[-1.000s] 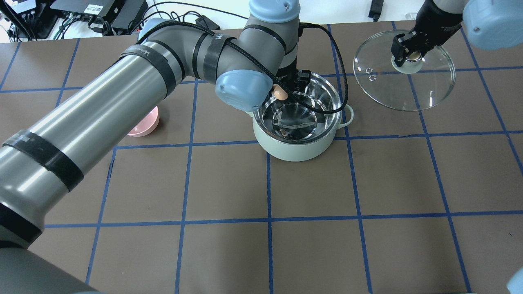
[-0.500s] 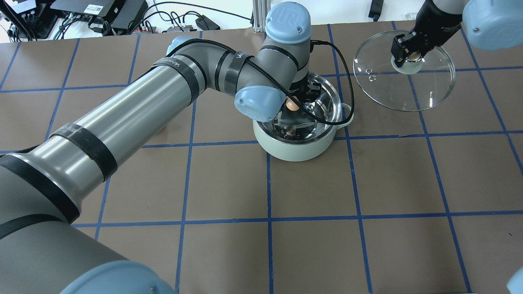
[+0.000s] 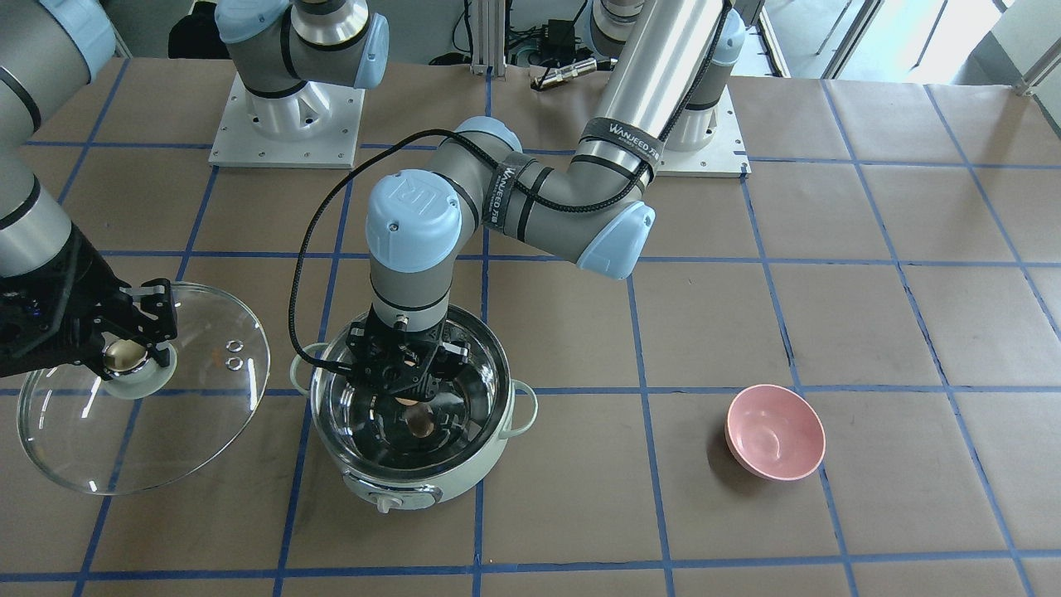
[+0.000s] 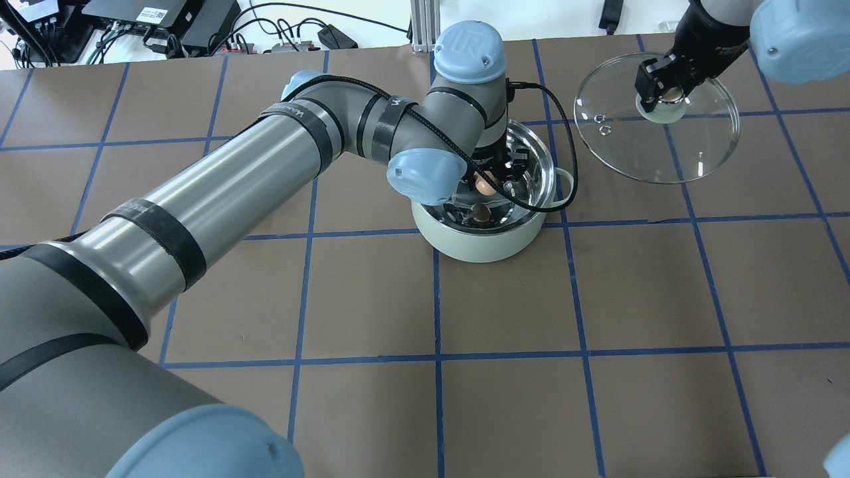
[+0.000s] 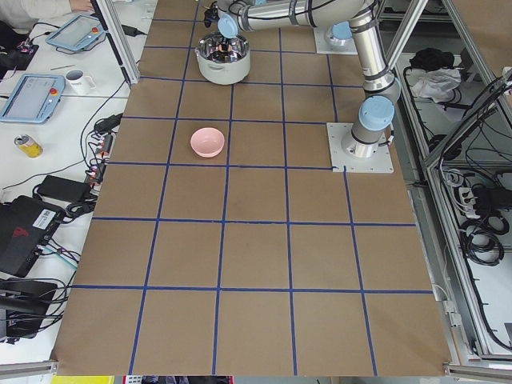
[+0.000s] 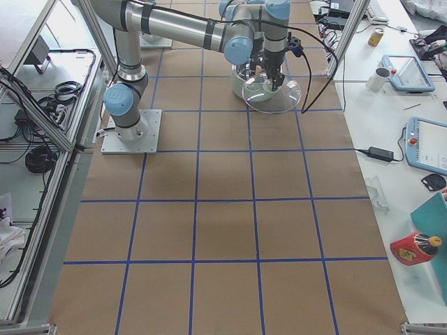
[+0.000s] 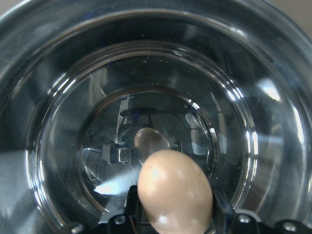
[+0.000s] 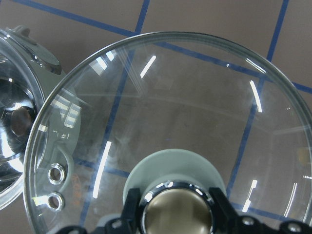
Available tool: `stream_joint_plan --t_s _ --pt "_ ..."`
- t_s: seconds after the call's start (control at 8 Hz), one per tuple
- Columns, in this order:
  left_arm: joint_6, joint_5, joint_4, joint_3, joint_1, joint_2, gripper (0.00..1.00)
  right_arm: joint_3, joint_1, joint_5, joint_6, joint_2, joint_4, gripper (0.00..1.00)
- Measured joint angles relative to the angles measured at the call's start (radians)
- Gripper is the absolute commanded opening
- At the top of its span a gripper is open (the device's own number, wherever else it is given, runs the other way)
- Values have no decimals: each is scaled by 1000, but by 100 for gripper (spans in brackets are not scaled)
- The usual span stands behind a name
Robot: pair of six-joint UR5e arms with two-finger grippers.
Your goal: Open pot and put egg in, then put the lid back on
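The mint-green pot (image 4: 479, 244) stands open on the table, also in the front view (image 3: 419, 487). My left gripper (image 4: 489, 180) is shut on the tan egg (image 4: 485, 186) and holds it inside the pot's mouth, above the steel bottom. The left wrist view shows the egg (image 7: 174, 195) between the jaws, with its reflection below. My right gripper (image 4: 666, 91) is shut on the knob of the glass lid (image 4: 664, 149) and holds it tilted above the table, to the right of the pot. The lid also shows in the front view (image 3: 124, 444) and the right wrist view (image 8: 195, 107).
A pink bowl (image 3: 775, 431) sits on the table on my left side, apart from the pot; my left arm hides it in the overhead view. A black cable (image 4: 564, 143) loops from the left wrist over the pot's rim. Blue tape lines grid the brown table.
My left arm has swung right and carried the egg from the pot's rim to over its middle, lower inside. The right gripper with the lid has barely moved.
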Motion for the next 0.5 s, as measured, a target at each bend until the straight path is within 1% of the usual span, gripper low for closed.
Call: stream_joint_plan --t_s 0.12,0.25,0.5 --pt "0 -7 0 -2 0 -7 25 2 0 -1 0 0 0 0" --pt "0 -9 0 -3 0 -11 37 4 0 -1 0 0 0 0" --pt "1 -10 2 -4 0 -20 46 6 0 -3 0 0 1 0"
